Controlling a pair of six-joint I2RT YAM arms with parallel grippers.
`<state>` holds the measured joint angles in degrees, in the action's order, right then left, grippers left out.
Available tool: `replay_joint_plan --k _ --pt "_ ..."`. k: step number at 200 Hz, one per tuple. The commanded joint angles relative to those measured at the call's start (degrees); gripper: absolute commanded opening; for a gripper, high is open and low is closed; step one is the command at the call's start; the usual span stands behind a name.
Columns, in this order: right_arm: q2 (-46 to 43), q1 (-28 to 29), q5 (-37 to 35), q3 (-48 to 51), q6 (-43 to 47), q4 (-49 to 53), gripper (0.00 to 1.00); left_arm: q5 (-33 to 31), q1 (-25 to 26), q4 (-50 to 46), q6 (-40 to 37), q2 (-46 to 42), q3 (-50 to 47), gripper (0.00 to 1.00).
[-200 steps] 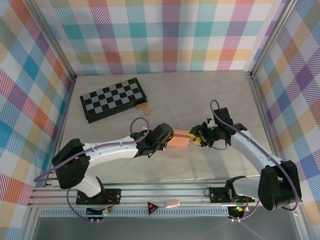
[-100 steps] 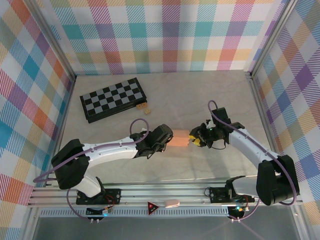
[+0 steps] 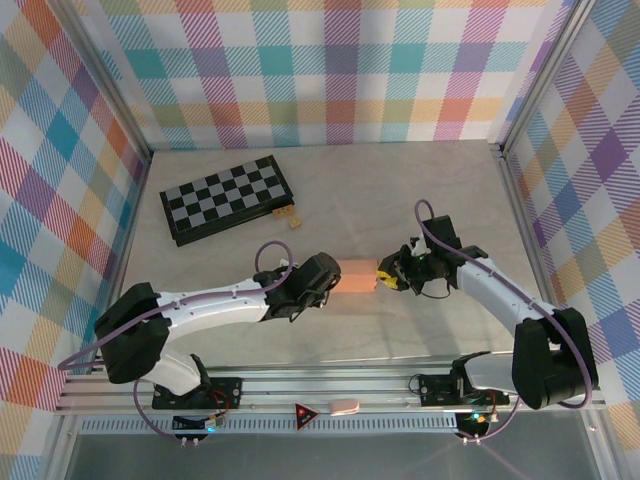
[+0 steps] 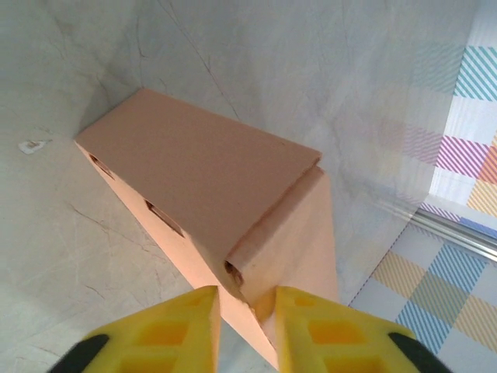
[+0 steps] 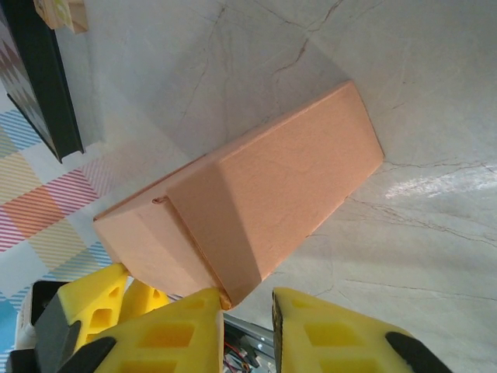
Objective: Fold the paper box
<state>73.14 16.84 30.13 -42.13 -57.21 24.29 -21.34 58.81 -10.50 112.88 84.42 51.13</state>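
The paper box [image 3: 357,274] is a small salmon-orange rectangular box lying mid-table between the two grippers. In the left wrist view the box [image 4: 202,179] runs away from the camera, and its near end flap and wall sit between the yellow fingers. My left gripper [image 4: 247,322] is narrowly open at that end, also seen from above [image 3: 335,277]. The box's other end [image 5: 256,202] faces the right wrist camera. My right gripper [image 5: 247,326] [image 3: 381,275] stands narrowly open, its left finger [image 5: 186,330] touching the box's bottom corner, with bare table showing in the gap.
A black-and-grey checkered board [image 3: 227,198] lies at the back left, with tiny tan wooden blocks [image 3: 291,216] beside its right end. Plaid walls enclose the table on three sides. The aluminium rail [image 3: 330,385] runs along the near edge.
The box has barely moved. The right gripper is still against its right end.
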Motion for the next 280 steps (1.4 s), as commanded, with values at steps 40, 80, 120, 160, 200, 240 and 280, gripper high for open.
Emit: replay_joint_plan --k 40,80,120,160,200,240,280 --pt "-11.50 6.22 -20.84 -5.90 -21.49 17.47 0.52 0.03 -1.39 -3.35 17.39 -5.96 0.94 0.52" --pt "-9.64 18.72 -31.58 -12.12 -44.90 20.52 0.66 1.68 -3.03 -11.65 12.36 -14.01 0.63 0.56" --pt "5.85 22.72 -30.91 -26.67 -55.15 29.68 0.77 19.50 -20.72 -14.13 -40.78 -16.97 9.54 0.54" --pt "15.34 24.20 -31.20 -31.70 -58.77 29.33 0.77 32.31 -26.11 -21.93 -83.98 -20.45 15.31 0.59" --pt "19.44 24.34 -30.84 -31.22 -62.36 27.27 0.78 47.88 -27.78 -15.21 -93.52 -30.14 7.35 0.59" --pt "22.27 24.75 -32.51 -30.17 -61.27 23.48 0.76 49.66 -27.78 -13.37 -94.46 -40.34 -1.11 0.59" --pt "19.78 26.57 -37.87 -31.91 -58.86 25.19 0.72 49.82 -27.78 -17.79 -94.35 -42.93 -0.36 0.58"
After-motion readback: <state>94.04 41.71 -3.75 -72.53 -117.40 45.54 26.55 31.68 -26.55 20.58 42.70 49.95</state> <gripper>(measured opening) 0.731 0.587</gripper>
